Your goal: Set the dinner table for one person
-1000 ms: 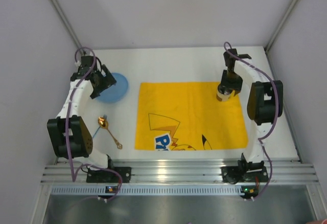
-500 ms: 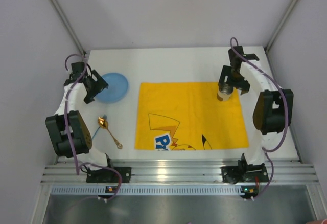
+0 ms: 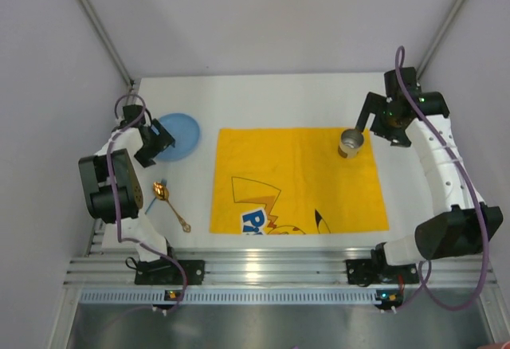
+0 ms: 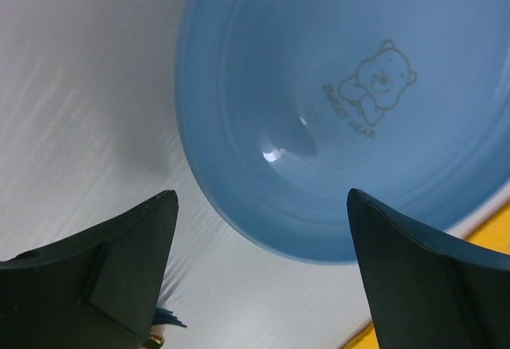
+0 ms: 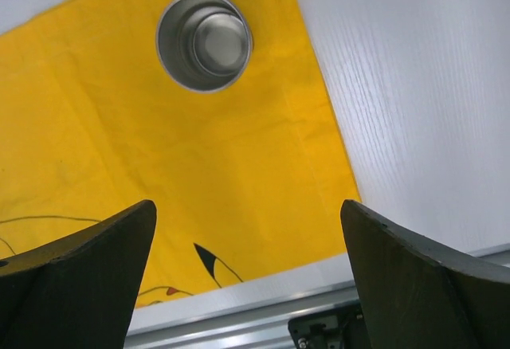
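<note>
**Dinner table** – large white rectangular top. It carries everything listed below, and both arms are bolted at its near edge.

**Yellow mat** – lies flat around the middle of the table, with a blue-and-black cartoon print along its near side.

**Steel cup** – stands upright on the mat's far right corner. From above it is only a small shiny cylinder. The right wrist camera looks straight down its mouth to a bare metal bottom.

**Blue plate** – sits on bare table to the left of the mat, near it but not touching. Only the left wrist view shows the little bear outline and lettering printed inside (overhead it reads as plain blue).

**Gold spoon** – lies on bare table nearer than the plate, with its handle angled toward the near right. I can make it out clearly only from above.

**Left gripper** – sits at the plate's left rim with its fingers spread wide and the rim between them. Its own camera shows the plate's edge curving through the gap. I cannot tell whether either finger touches the plate.

**Right gripper** – hangs just right of the cup and clear of it, fingers splayed and empty. Its own camera shows the mat's right edge and bare table between them.
</note>
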Tool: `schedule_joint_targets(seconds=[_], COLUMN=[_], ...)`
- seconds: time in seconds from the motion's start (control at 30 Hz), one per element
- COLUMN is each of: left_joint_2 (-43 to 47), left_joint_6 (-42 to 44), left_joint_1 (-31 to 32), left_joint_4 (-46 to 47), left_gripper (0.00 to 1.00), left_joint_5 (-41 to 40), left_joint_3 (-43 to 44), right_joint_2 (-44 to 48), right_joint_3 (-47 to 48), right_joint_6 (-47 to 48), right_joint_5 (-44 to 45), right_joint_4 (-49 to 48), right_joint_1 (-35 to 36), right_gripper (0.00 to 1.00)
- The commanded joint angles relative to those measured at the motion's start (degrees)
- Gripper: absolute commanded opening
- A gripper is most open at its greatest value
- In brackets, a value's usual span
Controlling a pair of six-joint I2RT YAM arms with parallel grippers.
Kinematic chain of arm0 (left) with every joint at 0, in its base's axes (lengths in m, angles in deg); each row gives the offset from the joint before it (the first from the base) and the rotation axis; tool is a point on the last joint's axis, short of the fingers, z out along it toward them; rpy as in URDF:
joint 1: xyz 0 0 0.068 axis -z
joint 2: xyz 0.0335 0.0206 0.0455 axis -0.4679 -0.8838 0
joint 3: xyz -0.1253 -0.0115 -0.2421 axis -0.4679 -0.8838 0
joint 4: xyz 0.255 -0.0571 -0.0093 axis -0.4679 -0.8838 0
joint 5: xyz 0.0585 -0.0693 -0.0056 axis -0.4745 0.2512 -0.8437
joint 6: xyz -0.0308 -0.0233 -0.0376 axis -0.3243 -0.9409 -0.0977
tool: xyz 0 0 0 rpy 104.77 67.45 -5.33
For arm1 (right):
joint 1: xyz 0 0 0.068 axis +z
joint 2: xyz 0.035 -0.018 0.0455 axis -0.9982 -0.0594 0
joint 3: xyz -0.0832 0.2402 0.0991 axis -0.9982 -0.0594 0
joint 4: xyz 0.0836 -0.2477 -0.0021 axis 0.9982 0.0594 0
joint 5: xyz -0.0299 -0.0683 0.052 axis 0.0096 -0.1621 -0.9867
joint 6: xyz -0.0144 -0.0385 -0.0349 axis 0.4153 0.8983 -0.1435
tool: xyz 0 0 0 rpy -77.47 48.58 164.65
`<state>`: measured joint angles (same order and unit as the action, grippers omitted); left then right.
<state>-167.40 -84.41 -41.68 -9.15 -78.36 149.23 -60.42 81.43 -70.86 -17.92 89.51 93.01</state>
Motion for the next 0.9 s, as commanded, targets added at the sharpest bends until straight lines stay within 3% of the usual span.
schedule_joint_targets(seconds=[0.0,0.2,0.23,0.37,0.57,0.77,0.87], left_joint_2=[-3.57,-7.00,-7.27,-9.37,-4.48,5.46,9.86], left_joint_6=[-1.22,-3.95,-4.21,-5.00,-4.66,-4.30,-2.46], left_joint_1=[-0.19,-0.19,-0.19,-0.11,-0.19,0.33,4.27], left_joint_4=[2.71,6.48,6.92,7.37,5.53,3.15,0.78], left_gripper=[0.91,0.80,0.72,0.00,0.00,0.00,0.00], left_joint_5=[-0.35,-3.08,-3.60,-3.09,-1.41,8.59,12.39], left_joint_3=[1.59,1.07,1.07,2.82,3.35,4.67,4.32], right_joint_2=[5.10,9.24,9.50,10.73,10.65,11.52,12.58], right_joint_3=[-3.43,-9.59,-10.04,-11.18,-8.90,-5.91,-5.21], right_joint_6=[-0.74,-0.65,-0.57,-0.30,0.31,0.75,-0.21], right_joint_5=[-0.57,0.66,0.66,0.74,1.01,0.22,-1.62], right_joint_4=[3.68,3.94,3.94,3.94,4.03,3.50,2.98], right_joint_1=[-0.35,-0.70,-0.70,-0.79,-0.97,-1.14,-0.97], right_gripper=[1.00,1.00,1.00,1.00,1.00,1.00,1.00])
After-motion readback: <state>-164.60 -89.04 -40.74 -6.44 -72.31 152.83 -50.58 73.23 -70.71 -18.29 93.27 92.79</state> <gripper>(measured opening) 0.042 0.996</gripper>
